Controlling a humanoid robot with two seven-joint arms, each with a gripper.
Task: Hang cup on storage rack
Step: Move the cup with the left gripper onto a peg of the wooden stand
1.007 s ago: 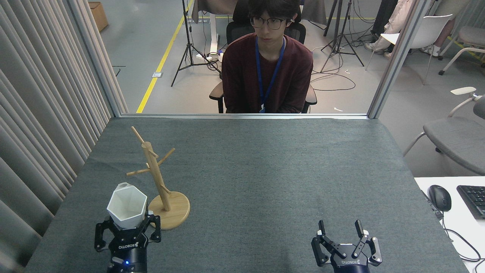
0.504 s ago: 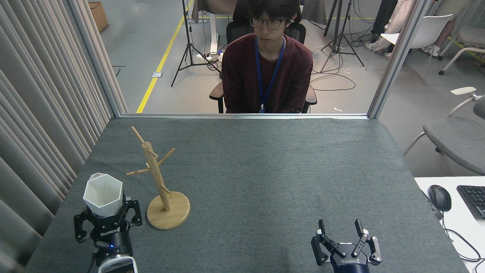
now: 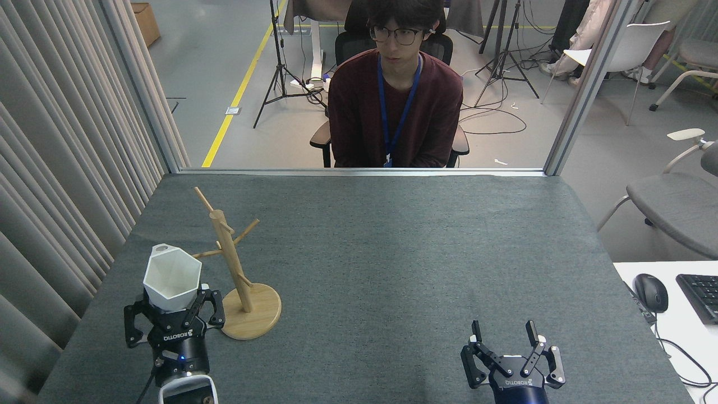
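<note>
Cup (image 3: 172,276), white and faceted with a hexagonal rim, sits clamped in the left gripper (image 3: 174,314) near the front left corner of the grey felt-covered table (image 3: 392,252). The fingers close on its tapering lower body, and the open mouth faces up and slightly toward the camera. A small tab handle with a round hole juts from the far left edge of the rim. The cup is held above the tabletop, just to the left of the storage rack (image 3: 235,269), a light wooden mug tree with an upright, slightly leaning post on a round disc base. Thin pegs angle out from the post: one long peg rises up and to the left at the top, one points up to the right, one runs out to the left and ends just behind the cup's right rim, and a short one sits lower on the right of the post. Whether the cup touches that left peg cannot be told from the head view.

The right gripper (image 3: 507,336) is low at the front right of the table, its fingers spread apart and holding nothing, well apart from cup and rack.

Beyond the far edge of the table a person (image 3: 395,106) in a dark red sweater with a blue lanyard sits on an office chair. At the right edge, a white desk carries a black mouse (image 3: 650,293) and a keyboard (image 3: 701,296).
</note>
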